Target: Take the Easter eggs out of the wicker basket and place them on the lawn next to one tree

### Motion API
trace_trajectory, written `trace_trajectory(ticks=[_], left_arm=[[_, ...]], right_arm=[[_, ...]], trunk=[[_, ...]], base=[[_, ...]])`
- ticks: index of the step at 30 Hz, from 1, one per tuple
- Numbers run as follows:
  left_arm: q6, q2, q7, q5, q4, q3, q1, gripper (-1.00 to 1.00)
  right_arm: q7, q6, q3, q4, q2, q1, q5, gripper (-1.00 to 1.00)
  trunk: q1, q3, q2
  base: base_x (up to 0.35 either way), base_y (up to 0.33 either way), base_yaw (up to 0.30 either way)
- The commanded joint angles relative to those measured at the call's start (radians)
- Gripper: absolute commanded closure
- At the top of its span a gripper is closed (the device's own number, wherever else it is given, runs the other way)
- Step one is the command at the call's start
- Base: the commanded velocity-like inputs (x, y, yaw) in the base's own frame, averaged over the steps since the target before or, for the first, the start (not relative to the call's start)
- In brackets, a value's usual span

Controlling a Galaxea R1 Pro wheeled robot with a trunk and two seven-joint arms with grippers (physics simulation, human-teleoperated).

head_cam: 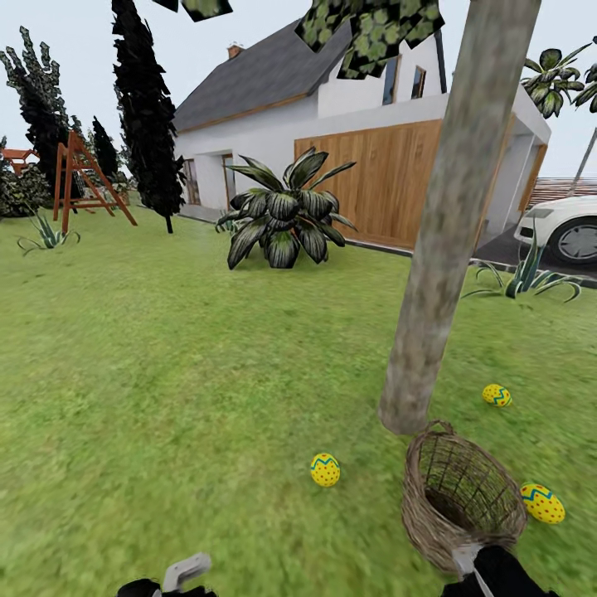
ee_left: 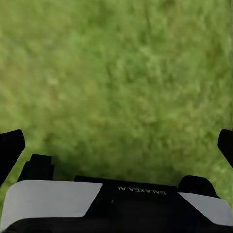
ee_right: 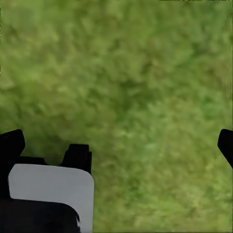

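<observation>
Three yellow Easter eggs lie on the lawn [head_cam: 166,373] around the base of a thick grey-brown tree [head_cam: 439,249]: one egg [head_cam: 325,469] to the trunk's left, one egg [head_cam: 497,395] to its right, and one egg [head_cam: 542,502] nearer me on the right. The wicker basket [head_cam: 460,497] leans tilted just in front of the trunk, its mouth towards me, with no egg inside. My left gripper [ee_left: 116,145] hangs open over bare grass. My right gripper [ee_right: 116,145] is open too, over grass. The right arm [head_cam: 497,576] shows just below the basket.
A big dark-leaved plant [head_cam: 286,215] stands mid-lawn, and behind it are the white house and wood-panelled garage [head_cam: 381,178]. A black cypress [head_cam: 149,116] and an orange swing frame [head_cam: 83,182] are far left. A white car [head_cam: 564,224] is parked at right.
</observation>
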Motion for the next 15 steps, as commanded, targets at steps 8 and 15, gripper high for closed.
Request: trace_trajectory(ticks=[8,15], left_arm=[[-0.008,0.019,-0.005,-0.002,0.239,0.006,-0.001,-1.00],[-0.189,0.063,-0.006,0.000,0.524,0.006,-0.001,-1.00]], right_arm=[[-0.002,-0.117,0.006,0.185,0.035,0.000,0.015,-1.00],[-0.121,-0.268,0.008,0.384,0.068,0.000,0.013,-1.00]], trunk=[[-0.031,0.024,0.056],[-0.058,0.046,0.105]], base=[[0.000,0.000,0.000],[0.000,0.000,0.000]])
